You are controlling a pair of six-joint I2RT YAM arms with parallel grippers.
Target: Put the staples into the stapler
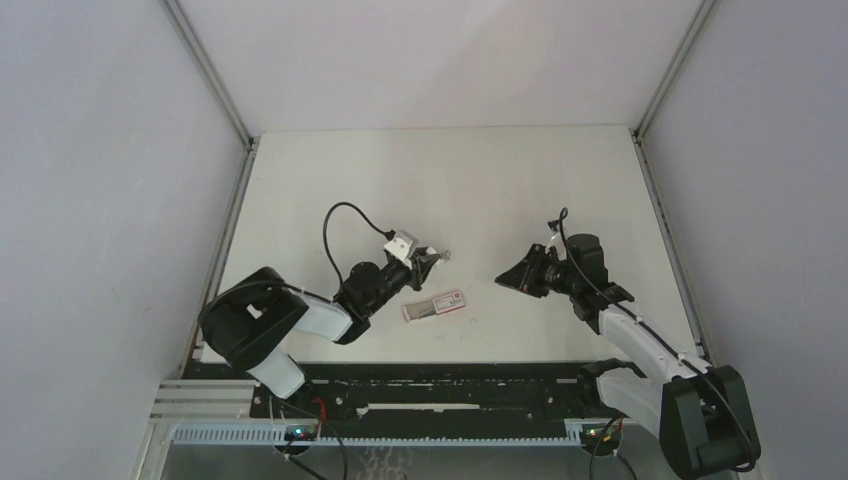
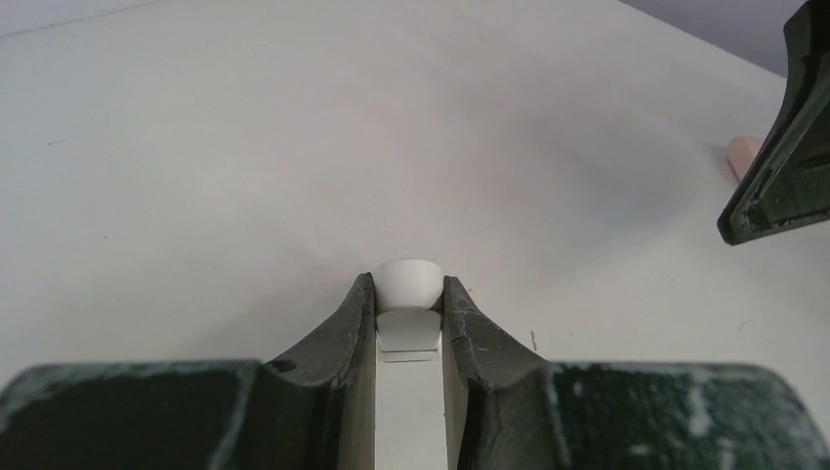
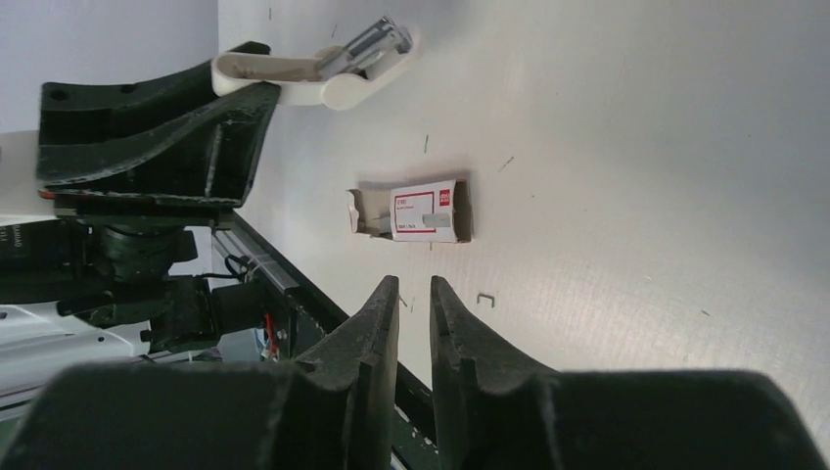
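My left gripper (image 1: 418, 264) is shut on a white stapler (image 1: 436, 256) and holds it above the table; its metal magazine end points right. In the left wrist view the jaws (image 2: 408, 294) pinch the stapler's white body (image 2: 406, 277). In the right wrist view the stapler (image 3: 328, 70) is flipped open, with the metal part showing. A small red-and-white staple box (image 1: 433, 306) lies open on the table below the stapler, also in the right wrist view (image 3: 423, 211). My right gripper (image 1: 506, 278) hovers to the right of both, nearly shut with a slim gap (image 3: 414, 286), and holds nothing.
Loose staples lie scattered on the white table, one near my right fingertips (image 3: 485, 300). The black base rail (image 1: 440, 385) runs along the near edge. White walls enclose the table on the left, back and right.
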